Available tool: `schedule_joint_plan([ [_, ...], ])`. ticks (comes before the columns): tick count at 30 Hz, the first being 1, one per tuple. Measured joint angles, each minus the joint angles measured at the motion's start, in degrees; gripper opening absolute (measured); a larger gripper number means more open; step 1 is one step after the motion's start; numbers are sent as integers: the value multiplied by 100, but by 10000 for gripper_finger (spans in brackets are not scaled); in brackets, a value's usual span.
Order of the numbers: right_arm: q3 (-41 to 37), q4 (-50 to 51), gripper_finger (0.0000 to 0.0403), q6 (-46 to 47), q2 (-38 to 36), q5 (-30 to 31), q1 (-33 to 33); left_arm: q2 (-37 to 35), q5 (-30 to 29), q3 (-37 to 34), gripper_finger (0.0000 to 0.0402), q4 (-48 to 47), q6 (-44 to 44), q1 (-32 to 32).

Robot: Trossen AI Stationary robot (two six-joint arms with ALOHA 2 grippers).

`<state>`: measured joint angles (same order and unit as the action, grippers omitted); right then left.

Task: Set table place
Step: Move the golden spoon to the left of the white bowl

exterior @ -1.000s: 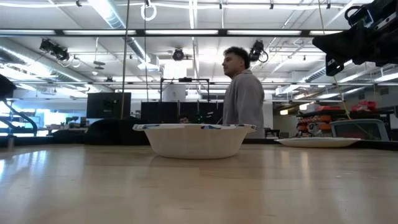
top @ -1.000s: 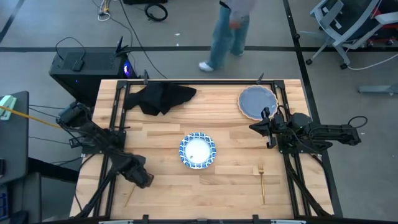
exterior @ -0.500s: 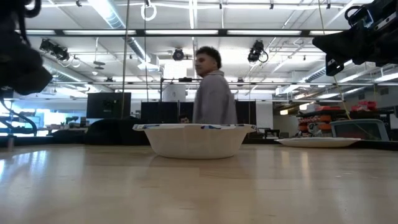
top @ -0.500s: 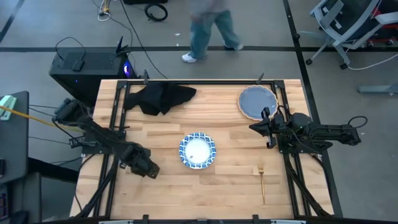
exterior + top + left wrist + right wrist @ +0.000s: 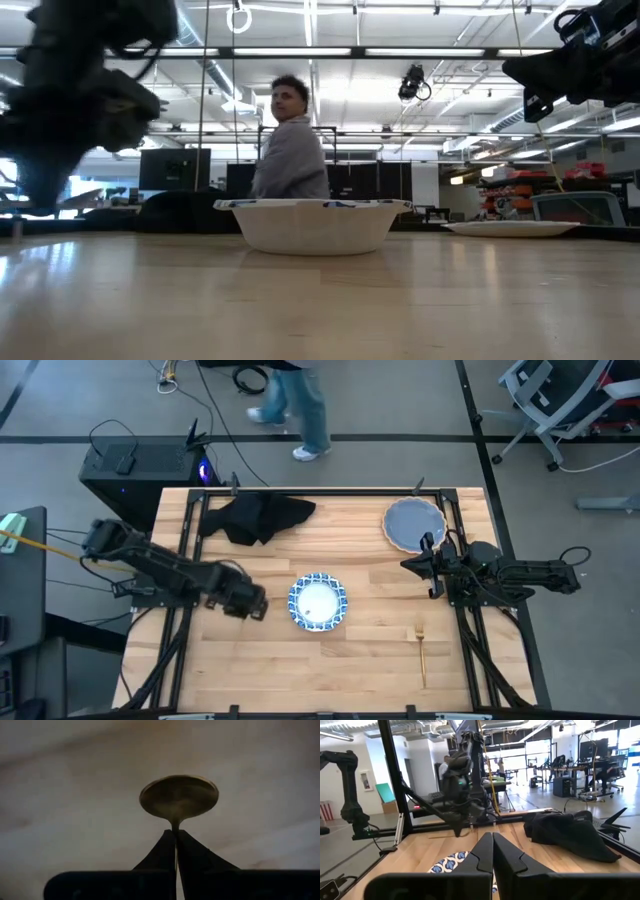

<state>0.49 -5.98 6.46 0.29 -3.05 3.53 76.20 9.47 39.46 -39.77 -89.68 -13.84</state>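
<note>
one person (image 5: pixel 290 400) beyond table (image 5: pixel 370 660)

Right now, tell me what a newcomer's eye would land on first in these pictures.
First, the left gripper, shut on a gold spoon, raised above the table just left of the blue-and-white patterned dish at its centre. Next, the crumpled black cloth napkin at the far left and the blue-grey plate at the far right. The right gripper waits shut beside that plate, and a gold fork lies near the front.
</note>
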Motion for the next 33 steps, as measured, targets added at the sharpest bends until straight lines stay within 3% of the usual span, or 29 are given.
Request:
schedule_joint_plan([
  [8, 0, 0, 7, 0, -2, 0, -2, 81, -197, 0, 9, 296, 805, 1294],
  [14, 0, 26, 7, -4, 9, 0, 6, 465, -225, 0, 9, 948, 1092, 1919],
  [22, 2, 40, 7, 101, 75, 0, 11, 972, -120, 0, 9, 1700, 1147, 2249],
  [33, 2, 54, 7, 96, 81, 2, 9, 1329, 68, 19, 11, 1719, 1238, 2318],
])
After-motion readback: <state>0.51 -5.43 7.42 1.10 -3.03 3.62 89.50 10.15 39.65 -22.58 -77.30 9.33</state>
